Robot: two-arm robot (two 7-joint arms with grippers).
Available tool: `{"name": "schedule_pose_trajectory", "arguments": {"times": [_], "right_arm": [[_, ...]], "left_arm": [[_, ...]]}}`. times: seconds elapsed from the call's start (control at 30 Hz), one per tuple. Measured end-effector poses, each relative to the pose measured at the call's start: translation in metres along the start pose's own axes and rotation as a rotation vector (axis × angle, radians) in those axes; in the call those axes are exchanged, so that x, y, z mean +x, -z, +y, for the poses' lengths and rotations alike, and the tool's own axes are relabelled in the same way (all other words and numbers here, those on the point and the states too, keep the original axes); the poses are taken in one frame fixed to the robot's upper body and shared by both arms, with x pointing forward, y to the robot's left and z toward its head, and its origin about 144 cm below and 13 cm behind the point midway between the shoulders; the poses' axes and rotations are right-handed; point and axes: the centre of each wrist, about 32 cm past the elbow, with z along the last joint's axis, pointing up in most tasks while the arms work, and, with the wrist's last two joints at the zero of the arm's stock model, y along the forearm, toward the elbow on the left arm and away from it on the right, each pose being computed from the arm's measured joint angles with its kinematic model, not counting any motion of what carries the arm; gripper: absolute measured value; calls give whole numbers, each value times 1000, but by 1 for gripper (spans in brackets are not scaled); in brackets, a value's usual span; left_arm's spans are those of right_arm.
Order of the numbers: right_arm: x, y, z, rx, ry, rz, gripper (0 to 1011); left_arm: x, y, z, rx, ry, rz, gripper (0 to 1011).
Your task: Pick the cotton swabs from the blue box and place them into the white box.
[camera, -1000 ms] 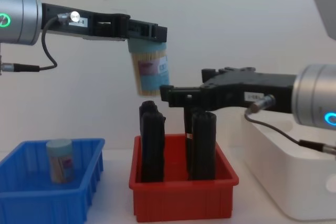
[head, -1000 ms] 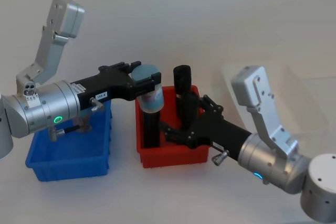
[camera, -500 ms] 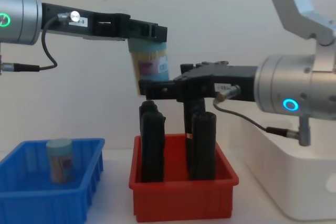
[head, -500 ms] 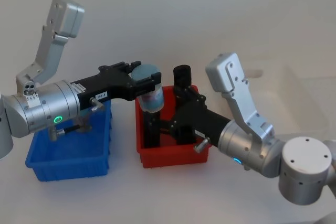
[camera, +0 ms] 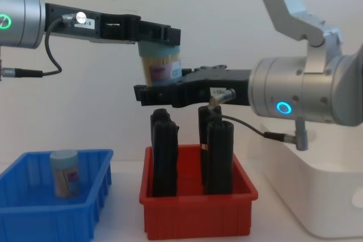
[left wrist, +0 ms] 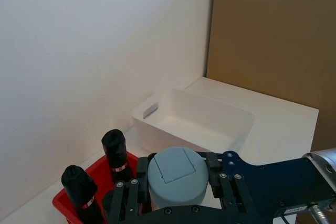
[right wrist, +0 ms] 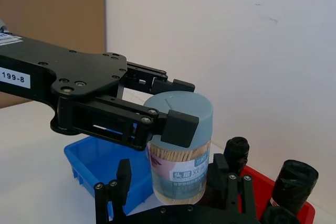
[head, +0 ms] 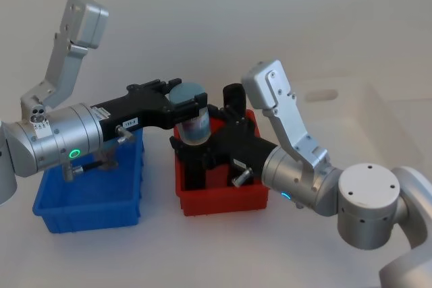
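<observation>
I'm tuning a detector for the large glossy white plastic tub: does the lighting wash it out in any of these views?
Head view: the large glossy white plastic tub nearly merges with the bright white table, only faint rim lines showing. Left wrist view: soft shading on its walls sets it off. Chest view: grey shade under its rim marks it.

The left end effector [right wrist: 177,107], matt black, grips the cotton swabs jar [right wrist: 178,167]: clear smooth plastic, matt lid, glossy paper label, wooden-looking sticks inside.
</observation>
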Motion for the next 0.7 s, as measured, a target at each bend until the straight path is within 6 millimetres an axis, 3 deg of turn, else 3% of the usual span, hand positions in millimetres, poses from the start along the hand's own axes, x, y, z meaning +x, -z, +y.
{"name": "schedule_pose_trajectory", "arguments": {"times": [0.1, 0.43, 0.5, 0.7], "right_arm": [[0, 0, 5, -2, -1, 1, 968], [-1, 1, 15, 0, 4, 2, 668], [-1, 1, 16, 1, 5, 2, 647], [-2, 1, 19, 5, 6, 0, 645]], "left_arm": [[0, 0, 0, 0, 0, 0, 670], [0, 0, 0, 0, -1, 0, 669], [0, 0, 0, 0, -2, 0, 672], [0, 0, 0, 0, -1, 0, 834]]}}
